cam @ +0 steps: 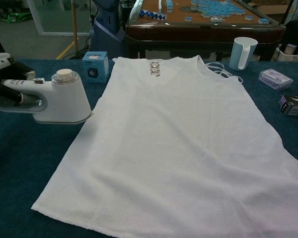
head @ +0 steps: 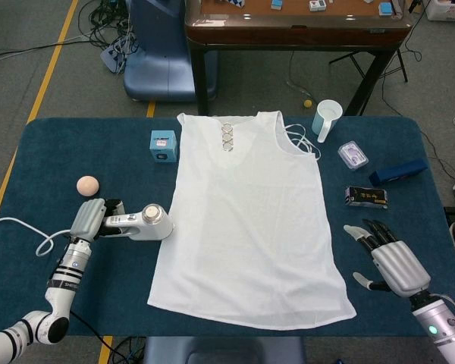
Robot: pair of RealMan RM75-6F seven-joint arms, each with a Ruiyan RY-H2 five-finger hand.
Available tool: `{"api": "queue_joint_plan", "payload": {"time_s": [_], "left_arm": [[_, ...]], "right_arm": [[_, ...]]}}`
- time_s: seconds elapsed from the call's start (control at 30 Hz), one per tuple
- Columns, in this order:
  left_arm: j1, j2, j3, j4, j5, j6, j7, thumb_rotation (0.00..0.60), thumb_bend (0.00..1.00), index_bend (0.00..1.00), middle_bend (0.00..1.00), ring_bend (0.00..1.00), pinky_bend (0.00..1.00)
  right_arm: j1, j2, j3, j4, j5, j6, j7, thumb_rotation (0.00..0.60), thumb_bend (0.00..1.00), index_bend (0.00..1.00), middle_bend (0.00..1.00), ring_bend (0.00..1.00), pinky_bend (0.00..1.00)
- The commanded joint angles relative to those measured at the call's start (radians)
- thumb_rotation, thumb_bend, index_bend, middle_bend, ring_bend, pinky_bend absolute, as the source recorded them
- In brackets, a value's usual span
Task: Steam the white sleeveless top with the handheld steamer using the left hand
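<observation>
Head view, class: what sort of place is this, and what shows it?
Probably a robotics lab or workshop, not a home: loose cables on a concrete floor with yellow floor tape, and a robot left hand gripping a handheld steamer.

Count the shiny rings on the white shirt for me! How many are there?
3. The rings sit in a short column at the middle of the neckline of the white top, one below another, touching. The chest view shows them less clearly. None looks hidden.
</observation>
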Motion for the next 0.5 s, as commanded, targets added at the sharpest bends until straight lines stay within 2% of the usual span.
{"api": "queue_joint_plan", "payload": {"time_s": [0.03,0.17,0.33,0.4,0.5], "left_arm": [[-0.014,-0.015,0.005,-0.018,0.019,0.011,0.007,0.6,0.25,0.89,0.8,0.68,0.64],[-0.034,-0.035,0.009,-0.037,0.041,0.016,0.028,0.6,0.25,0.89,0.8,0.68,0.64],[-0.065,-0.069,0.014,-0.04,0.067,0.02,0.057,0.6,0.25,0.89,0.8,0.68,0.64],[-0.077,-0.082,0.016,-0.035,0.075,0.017,0.066,0.6,0.25,0.89,0.8,0.68,0.64],[-0.099,-0.107,0.017,-0.02,0.079,0.005,0.075,0.6,0.25,0.89,0.8,0.68,0.64]], "right_arm": [[0.052,-0.034,-0.014,0.009,-0.024,-0.073,0.012,0.6,0.42,0.0,0.18,0.03,0.05],[0.104,-0.077,-0.022,0.019,-0.035,-0.15,0.01,0.6,0.67,0.0,0.15,0.03,0.05],[0.162,-0.139,-0.032,0.046,-0.038,-0.235,0.026,0.6,0.93,0.0,0.13,0.03,0.05],[0.177,-0.16,-0.032,0.059,-0.033,-0.254,0.03,0.6,0.99,0.0,0.13,0.03,0.05],[0.192,-0.194,-0.036,0.082,-0.034,-0.265,0.027,0.6,1.0,0.0,0.13,0.03,0.05]]}}
